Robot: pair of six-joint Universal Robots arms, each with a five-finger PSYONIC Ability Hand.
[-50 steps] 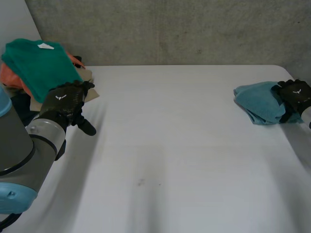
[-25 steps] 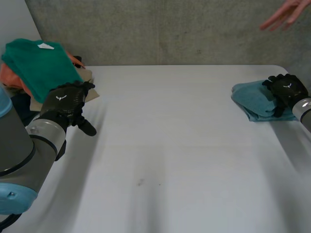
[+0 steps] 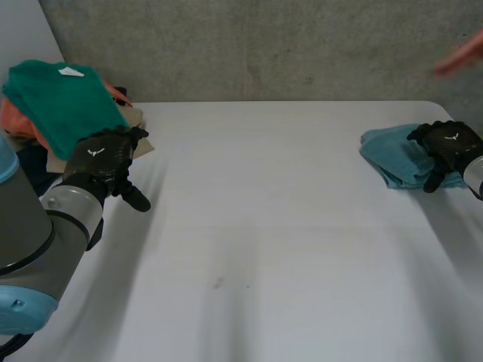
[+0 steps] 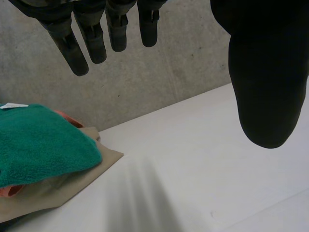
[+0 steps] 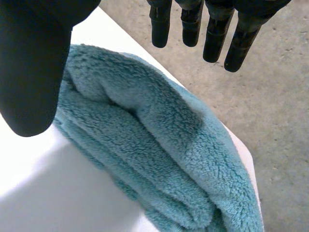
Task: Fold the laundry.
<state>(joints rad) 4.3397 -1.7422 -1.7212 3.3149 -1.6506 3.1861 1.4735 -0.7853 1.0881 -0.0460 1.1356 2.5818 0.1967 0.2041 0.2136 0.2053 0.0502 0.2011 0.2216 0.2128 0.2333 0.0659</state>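
The right hand (image 3: 450, 143) is spread wide, its fingers (image 5: 161, 23) straight and its thumb (image 5: 34, 63) held well apart from them, with nothing pinched between. It sits over the outer end of a folded teal towel (image 3: 392, 157), which lies in thick, soft layers near the right end of the white table (image 3: 264, 226), close to the far edge; whether the palm actually rests on the pile cannot be told. Above and beyond that corner, a person's hand (image 3: 462, 54) shows as a blur against the grey concrete wall (image 3: 264, 45). The left hand (image 3: 102, 160) is likewise wide and holds nothing: in its own wrist view the fingers (image 4: 77, 46) hang straight and the thumb (image 4: 265, 72) stands apart, with bare table beneath. It is near the table's left edge, just beside a heap of unfolded laundry. There a green cloth (image 3: 60, 102) with a small white label lies on top, an orange cloth (image 3: 16, 119) shows under it, and a beige cloth (image 4: 72, 181) sticks out flat onto the table towards the hand. The wide middle of the table lies between the two hands, which are well apart.
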